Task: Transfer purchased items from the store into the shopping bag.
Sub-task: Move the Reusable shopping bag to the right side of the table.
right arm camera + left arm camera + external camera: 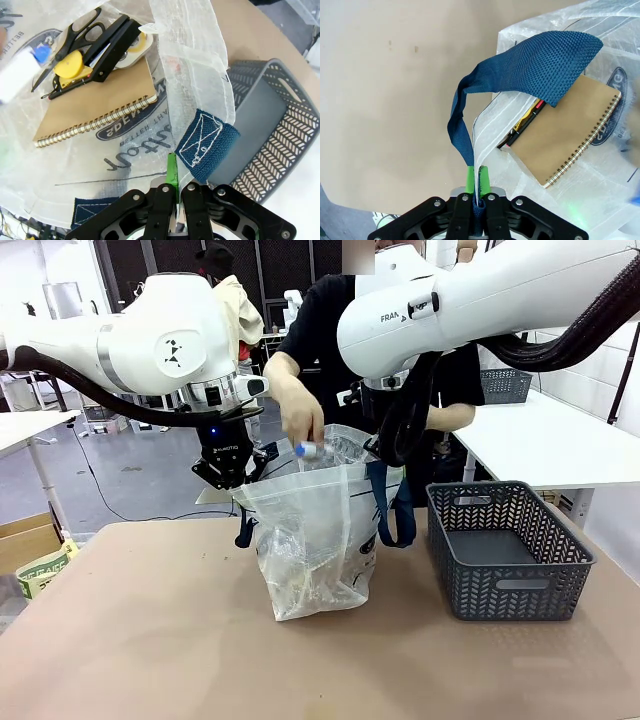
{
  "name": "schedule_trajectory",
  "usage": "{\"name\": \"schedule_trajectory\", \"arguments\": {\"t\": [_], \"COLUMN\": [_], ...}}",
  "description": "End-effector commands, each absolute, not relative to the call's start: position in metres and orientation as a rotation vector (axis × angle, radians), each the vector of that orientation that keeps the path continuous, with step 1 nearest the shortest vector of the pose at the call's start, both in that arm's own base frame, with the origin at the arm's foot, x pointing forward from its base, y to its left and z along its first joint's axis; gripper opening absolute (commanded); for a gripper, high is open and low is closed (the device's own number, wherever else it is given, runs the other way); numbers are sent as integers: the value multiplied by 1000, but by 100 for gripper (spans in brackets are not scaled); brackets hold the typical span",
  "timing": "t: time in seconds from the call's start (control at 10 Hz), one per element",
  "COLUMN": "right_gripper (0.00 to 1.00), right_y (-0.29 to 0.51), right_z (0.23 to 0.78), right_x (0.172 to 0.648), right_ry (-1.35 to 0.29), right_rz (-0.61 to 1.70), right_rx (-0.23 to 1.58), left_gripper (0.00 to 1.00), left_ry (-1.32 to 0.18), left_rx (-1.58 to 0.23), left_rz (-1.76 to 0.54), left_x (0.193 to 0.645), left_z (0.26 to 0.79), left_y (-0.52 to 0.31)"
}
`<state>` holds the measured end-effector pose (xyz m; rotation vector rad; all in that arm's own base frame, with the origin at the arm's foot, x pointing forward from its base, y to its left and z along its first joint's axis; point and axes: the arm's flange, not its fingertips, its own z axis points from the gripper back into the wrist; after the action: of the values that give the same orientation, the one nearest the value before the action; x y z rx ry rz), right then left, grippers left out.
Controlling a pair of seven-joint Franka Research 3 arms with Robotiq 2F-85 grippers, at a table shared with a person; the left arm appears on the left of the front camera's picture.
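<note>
The shopping bag (315,540) stands open at mid-table, held up by both arms. My left gripper (228,468) (476,177) is shut on its navy strap (540,62) and rim at the left. On the opposite rim, by a navy strap patch (207,145), my right gripper (179,177) is shut. Inside lie a tan spiral notebook (95,107) (565,135), scissors (75,40), a yellow item (70,65) and a tape roll (132,42). A person's hand (300,420) holds a white tube with a blue cap (310,449) over the bag's mouth. The store, a dark grey basket (505,575), looks empty.
The basket stands right of the bag near the table's right edge. The brown tabletop (150,640) lies bare in front and to the left. The person stands just behind the bag. A white table (550,440) is at the back right.
</note>
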<state>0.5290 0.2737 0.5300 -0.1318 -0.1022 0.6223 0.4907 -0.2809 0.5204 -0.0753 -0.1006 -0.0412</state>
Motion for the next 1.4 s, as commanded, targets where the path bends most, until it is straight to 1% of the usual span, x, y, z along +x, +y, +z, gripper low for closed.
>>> {"name": "schedule_trajectory", "arguments": {"t": [0.0, 1.3], "right_gripper": [0, 0], "right_y": [273, 273], "right_z": [529, 529], "right_x": [528, 528], "right_ry": [-99, -99], "right_rz": [617, 617], "right_rx": [-133, -133], "left_gripper": [0, 0], "left_ry": [-100, -100], "left_rx": [-73, -73], "left_rz": [-39, -39], "left_x": [491, 491], "left_z": [520, 520], "left_y": [-280, -280]}}
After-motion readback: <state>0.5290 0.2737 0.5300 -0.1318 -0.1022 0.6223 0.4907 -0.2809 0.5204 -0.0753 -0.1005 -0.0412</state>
